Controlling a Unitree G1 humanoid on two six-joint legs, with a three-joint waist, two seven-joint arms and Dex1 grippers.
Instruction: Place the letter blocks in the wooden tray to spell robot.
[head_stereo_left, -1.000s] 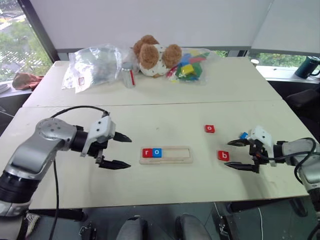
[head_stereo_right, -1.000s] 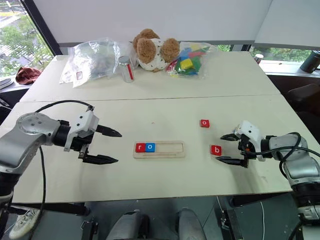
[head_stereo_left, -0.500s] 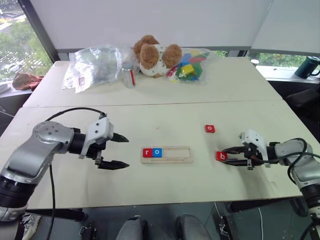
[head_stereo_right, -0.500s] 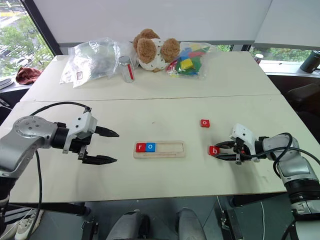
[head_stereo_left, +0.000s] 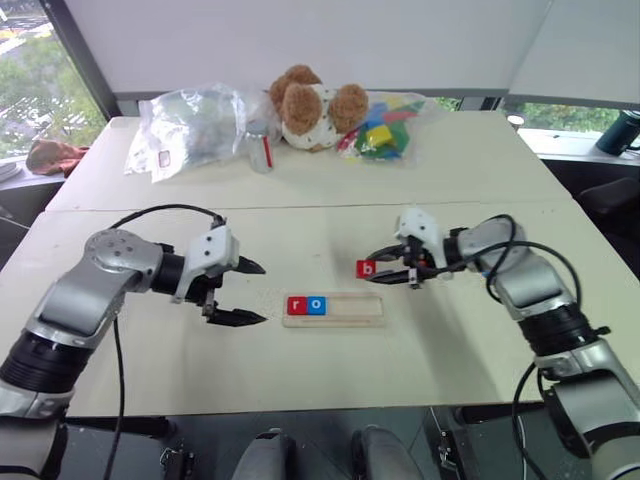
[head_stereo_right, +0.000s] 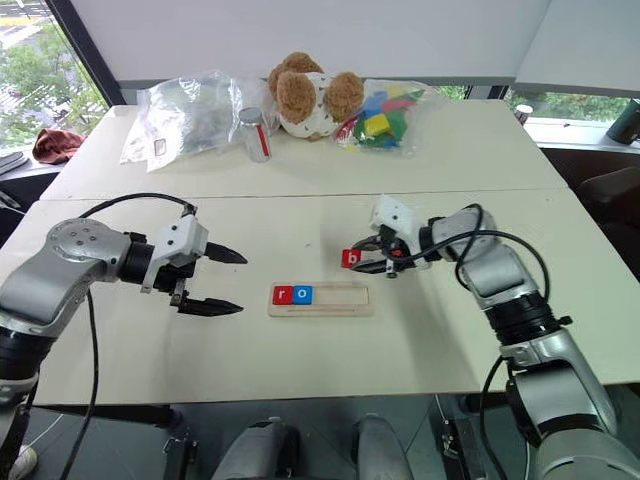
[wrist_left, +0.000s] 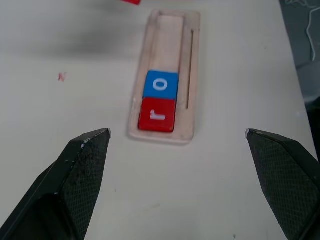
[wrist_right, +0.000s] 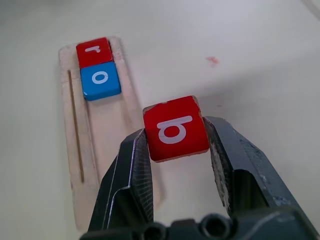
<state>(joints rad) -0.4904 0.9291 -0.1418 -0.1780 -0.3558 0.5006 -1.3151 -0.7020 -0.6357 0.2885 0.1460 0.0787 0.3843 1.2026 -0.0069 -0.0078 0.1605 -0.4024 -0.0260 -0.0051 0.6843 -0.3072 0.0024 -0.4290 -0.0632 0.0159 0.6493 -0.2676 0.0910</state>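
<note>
The wooden tray lay flat on the near half of the pale bench, its long side running left to right. Its two leftmost places were filled: a red "r" block at the left end and a blue "o" block touching it on the right. The other places in the tray were bare wood.

The left gripper hung just above the bench to the left of the tray, pointing toward it. Its fingers were spread wide and held nothing; in the left wrist view the tray sat between the two tips, well ahead of them.

The right gripper was above the bench just behind the tray's right half, pointing left. Its fingers were pinching a red "b" block by two opposite edges, letter face up. The block was clear of the bench and had not been set in the tray. In the right wrist view the tray's empty part lay below and beyond the held block.

On the far half of the bench stood a clear plastic bag, a small can beside it, a brown teddy bear, and a bag of multicoloured toy blocks to the bear's right. A reddish cloth lay off the bench's far left edge.
</note>
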